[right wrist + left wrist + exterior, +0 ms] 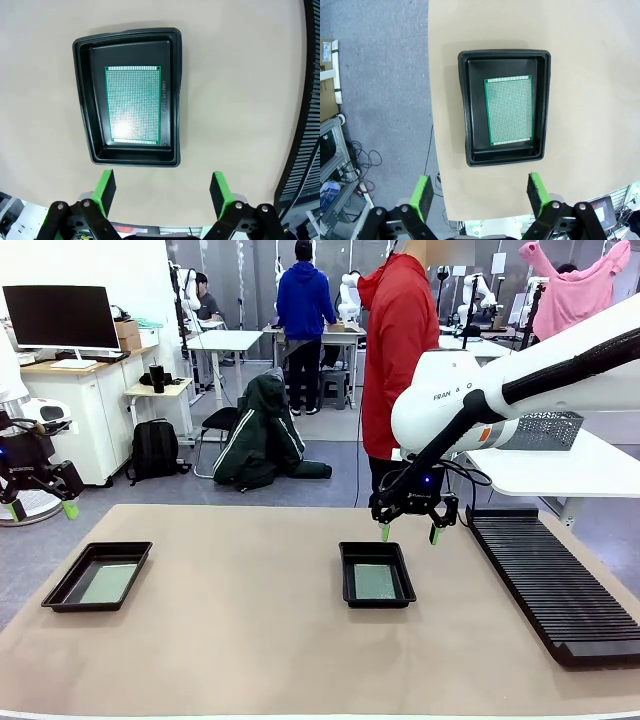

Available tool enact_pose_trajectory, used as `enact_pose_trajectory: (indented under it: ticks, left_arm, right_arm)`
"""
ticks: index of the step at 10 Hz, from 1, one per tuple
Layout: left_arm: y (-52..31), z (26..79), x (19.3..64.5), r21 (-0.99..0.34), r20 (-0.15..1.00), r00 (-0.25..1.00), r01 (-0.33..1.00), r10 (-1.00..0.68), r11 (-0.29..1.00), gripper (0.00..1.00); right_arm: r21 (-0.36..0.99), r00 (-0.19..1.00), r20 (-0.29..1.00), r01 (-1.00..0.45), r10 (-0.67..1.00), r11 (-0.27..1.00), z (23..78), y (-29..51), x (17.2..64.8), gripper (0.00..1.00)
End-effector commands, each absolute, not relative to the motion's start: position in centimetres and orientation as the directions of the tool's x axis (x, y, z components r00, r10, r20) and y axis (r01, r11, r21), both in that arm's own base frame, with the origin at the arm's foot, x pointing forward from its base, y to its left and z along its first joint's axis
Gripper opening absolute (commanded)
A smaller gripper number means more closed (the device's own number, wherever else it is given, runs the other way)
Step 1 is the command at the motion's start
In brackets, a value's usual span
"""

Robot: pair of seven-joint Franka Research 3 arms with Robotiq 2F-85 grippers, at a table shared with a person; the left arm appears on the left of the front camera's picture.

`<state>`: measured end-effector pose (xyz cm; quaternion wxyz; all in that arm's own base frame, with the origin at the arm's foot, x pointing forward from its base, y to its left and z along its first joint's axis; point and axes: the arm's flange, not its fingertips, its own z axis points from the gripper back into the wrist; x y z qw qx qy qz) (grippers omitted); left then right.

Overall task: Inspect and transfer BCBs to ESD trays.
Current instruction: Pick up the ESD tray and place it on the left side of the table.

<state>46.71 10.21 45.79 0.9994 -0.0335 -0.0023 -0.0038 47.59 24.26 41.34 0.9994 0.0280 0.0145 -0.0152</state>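
Observation:
Two black ESD trays sit on the tan table mat, one at the left (60,592) and one in the middle (346,575). Each holds a flat green BCB: the left board (108,582) shows close up in the left wrist view (509,110) inside its tray (470,110), the middle board (378,582) in the right wrist view (133,105) inside its tray (175,100). My right gripper (410,533) hangs open well above the table by the near edge of the middle tray, its jaws empty (161,190). My left gripper (42,510) is open and empty above the mat by the near side of the left tray.
A long black ribbed rack (550,585) lies along the right side of the mat (305,125). A person in a red top (400,350) stands at the far side. Bare mat lies between the two trays.

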Motion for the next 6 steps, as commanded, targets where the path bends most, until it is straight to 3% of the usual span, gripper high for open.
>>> enact_pose_trajectory:
  ticks: [1,6]
  left_arm:
    - [10.28,45.55,46.61,-0.067,0.019,1.0,0.013,-0.012,0.998,1.0]
    - [10.21,45.79,46.71,-0.067,0.005,1.0,0.008,-0.007,0.998,1.0]
  right_arm:
    - [0.048,0.999,-0.026,0.025,-0.024,0.999,41.33,24.33,47.56,1.0]
    - [0.048,0.999,-0.026,0.025,-0.024,0.999,41.33,24.33,47.56,1.0]
